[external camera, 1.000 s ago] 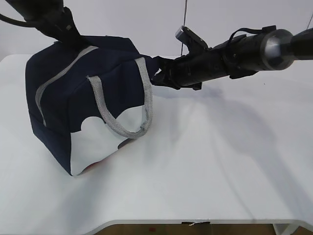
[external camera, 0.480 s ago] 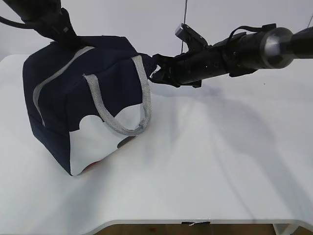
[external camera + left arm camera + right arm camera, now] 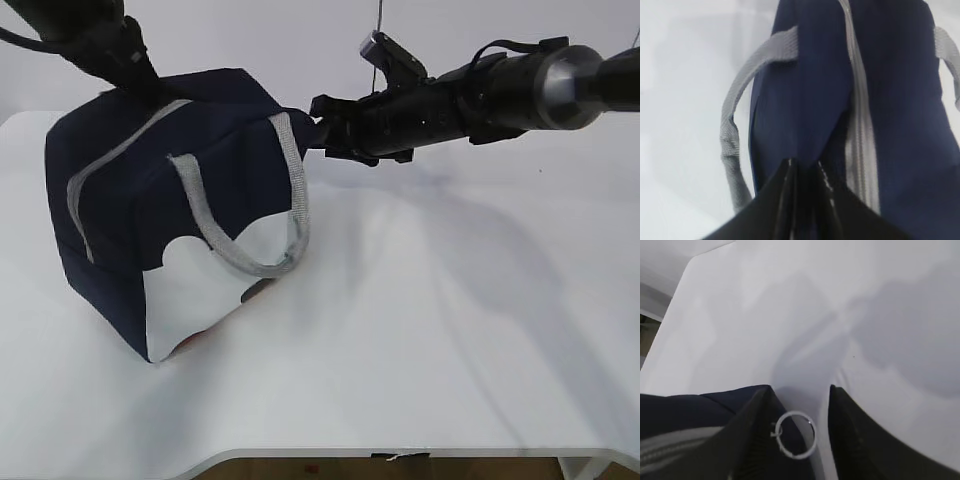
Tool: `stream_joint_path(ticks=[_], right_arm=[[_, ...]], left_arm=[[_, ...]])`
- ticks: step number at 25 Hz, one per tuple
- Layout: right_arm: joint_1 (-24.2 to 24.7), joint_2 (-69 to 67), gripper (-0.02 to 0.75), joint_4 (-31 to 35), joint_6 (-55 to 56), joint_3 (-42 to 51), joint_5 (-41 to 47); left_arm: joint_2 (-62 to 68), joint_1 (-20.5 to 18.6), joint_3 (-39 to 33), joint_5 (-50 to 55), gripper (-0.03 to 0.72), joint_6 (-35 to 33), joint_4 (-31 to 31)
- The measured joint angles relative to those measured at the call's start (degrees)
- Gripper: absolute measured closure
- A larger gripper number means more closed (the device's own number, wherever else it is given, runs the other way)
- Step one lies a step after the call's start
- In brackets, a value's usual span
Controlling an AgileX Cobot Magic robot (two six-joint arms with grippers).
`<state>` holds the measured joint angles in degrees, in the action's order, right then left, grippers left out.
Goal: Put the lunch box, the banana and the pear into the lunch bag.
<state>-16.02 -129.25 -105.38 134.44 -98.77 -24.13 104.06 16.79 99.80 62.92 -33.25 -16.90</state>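
The navy lunch bag (image 3: 150, 200) stands tilted on the white table, and its grey zipper (image 3: 110, 165) looks closed. My left gripper (image 3: 140, 75) is starting to open on the fabric at the bag's far top corner; the left wrist view shows its jaws (image 3: 805, 167) slightly apart at the navy cloth next to the zipper (image 3: 857, 125). My right gripper (image 3: 322, 125) is open at the bag's right end. In the right wrist view the zipper's ring pull (image 3: 795, 435) hangs between the spread fingers (image 3: 800, 395), untouched. The lunch box, banana and pear are out of view.
A grey webbing handle (image 3: 250, 265) droops over the bag's white front panel. The table's front edge (image 3: 400, 452) runs along the bottom, and bare white tabletop (image 3: 450, 320) lies right of the bag.
My right gripper has risen a little at the bag's right end. The bag's top has shifted slightly left with my left gripper.
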Motion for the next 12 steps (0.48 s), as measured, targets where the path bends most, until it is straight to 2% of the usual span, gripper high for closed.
stream_joint_path(ticks=[7,12], right_arm=[[0.0,3.4,0.406,0.0,-11.9,0.0,-0.1],[0.0,6.8,0.405,0.0,-18.9,0.0,-0.8]], left_arm=[[-0.5,0.0,0.0,-0.4,0.382,4.1,0.2],[-0.6,0.0,0.0,-0.4,0.336,6.8,0.2]])
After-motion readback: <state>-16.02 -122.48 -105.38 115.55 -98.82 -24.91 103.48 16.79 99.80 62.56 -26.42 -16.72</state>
